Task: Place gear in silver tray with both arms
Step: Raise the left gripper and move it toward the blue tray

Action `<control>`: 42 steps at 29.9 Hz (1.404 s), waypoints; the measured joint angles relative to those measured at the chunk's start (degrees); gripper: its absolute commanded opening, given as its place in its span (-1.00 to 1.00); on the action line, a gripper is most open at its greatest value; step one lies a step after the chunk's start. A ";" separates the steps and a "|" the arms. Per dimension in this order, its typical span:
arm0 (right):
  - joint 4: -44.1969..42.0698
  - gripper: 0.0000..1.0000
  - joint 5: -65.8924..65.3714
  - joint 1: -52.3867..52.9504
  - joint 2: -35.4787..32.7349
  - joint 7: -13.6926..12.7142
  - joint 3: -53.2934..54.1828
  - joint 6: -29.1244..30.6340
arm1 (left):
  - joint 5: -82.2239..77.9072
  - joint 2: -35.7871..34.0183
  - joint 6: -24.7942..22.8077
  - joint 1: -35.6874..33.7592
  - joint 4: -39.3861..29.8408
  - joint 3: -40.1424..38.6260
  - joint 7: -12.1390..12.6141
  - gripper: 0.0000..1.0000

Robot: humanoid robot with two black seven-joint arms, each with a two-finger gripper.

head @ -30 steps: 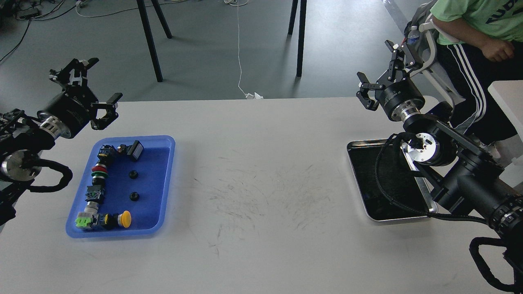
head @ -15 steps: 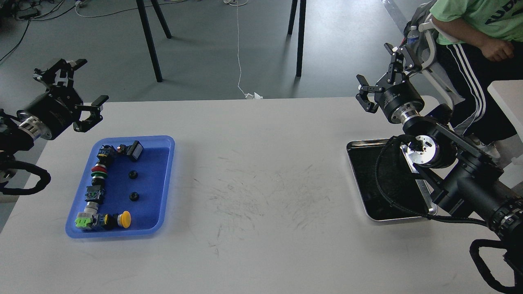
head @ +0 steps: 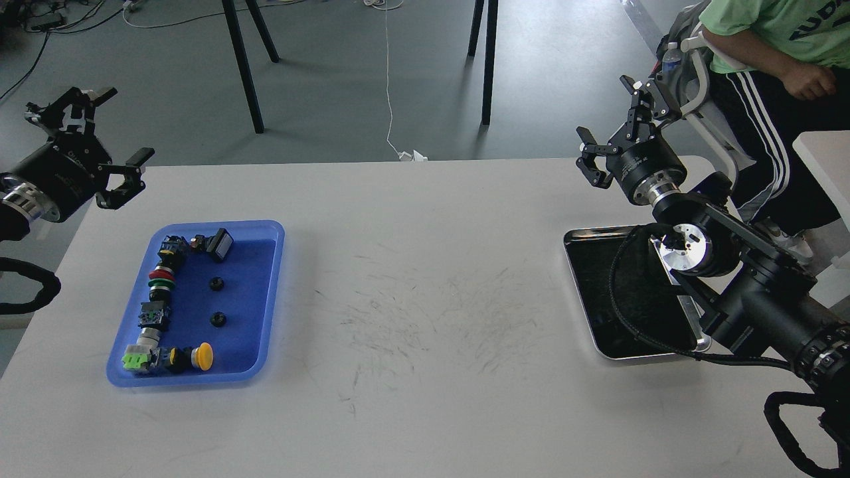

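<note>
Over on the far left edge, left gripper (head: 99, 143) hangs wide open, holding nothing, above and beside the blue tray (head: 269, 292). Two small black gears (head: 216, 284) lie inside. Best bet: drop straight over one. Right gripper (head: 614, 126), spread and empty too, waits beyond the silver tray (head: 584, 292).

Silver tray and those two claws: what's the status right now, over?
Left gripper open, empty. Right gripper open, empty. Silver tray holds no gear; two small black gears sit in blue tray. Table between trays unobstructed.
</note>
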State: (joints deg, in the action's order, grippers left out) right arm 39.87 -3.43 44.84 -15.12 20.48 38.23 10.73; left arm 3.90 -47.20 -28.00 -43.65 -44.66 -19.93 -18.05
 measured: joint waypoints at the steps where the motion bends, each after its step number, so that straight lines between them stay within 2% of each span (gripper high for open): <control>1: 0.02 0.98 0.00 -0.06 0.00 0.00 0.00 0.00 | -0.03 -0.06 0.00 0.23 0.04 -0.08 -0.02 0.97; 11: 0.12 0.98 0.00 -0.57 -0.08 0.02 0.00 0.07 | -0.83 -0.94 0.00 0.94 0.66 -0.02 2.15 0.96; 18: 0.20 0.98 0.00 -0.84 -0.12 0.08 0.00 0.10 | -1.09 -0.74 0.01 1.23 -0.10 0.39 1.73 0.96; 21: 0.21 0.98 0.00 -0.89 -0.33 0.09 0.06 0.17 | -5.53 -1.53 0.00 1.26 -2.10 1.72 1.72 0.96; 26: 0.14 0.98 0.00 -0.98 -0.35 0.10 0.09 0.28 | -14.98 -5.47 -0.02 0.38 -9.70 1.93 1.85 0.96; 30: 0.15 0.98 0.00 -1.21 -0.37 0.10 0.10 0.28 | -29.14 -7.80 0.00 -0.27 -12.62 1.86 2.02 0.96; 34: 0.20 0.98 0.00 -1.24 -0.37 0.11 0.10 0.28 | -40.31 -11.35 0.00 -1.20 -18.70 1.74 1.96 0.96; 37: 0.23 0.98 0.00 -1.30 -0.31 0.11 0.10 0.28 | -41.98 -13.04 0.00 -2.98 -20.02 1.32 1.15 0.96; 42: 0.36 0.98 0.00 -1.42 -0.11 0.18 0.09 0.27 | -29.68 -13.19 0.02 -2.28 -17.68 0.62 -4.19 0.96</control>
State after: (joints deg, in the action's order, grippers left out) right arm 40.23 -3.43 43.42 -15.23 20.65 38.32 11.00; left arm -25.79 -60.38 -27.98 -45.94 -62.34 -19.31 -22.24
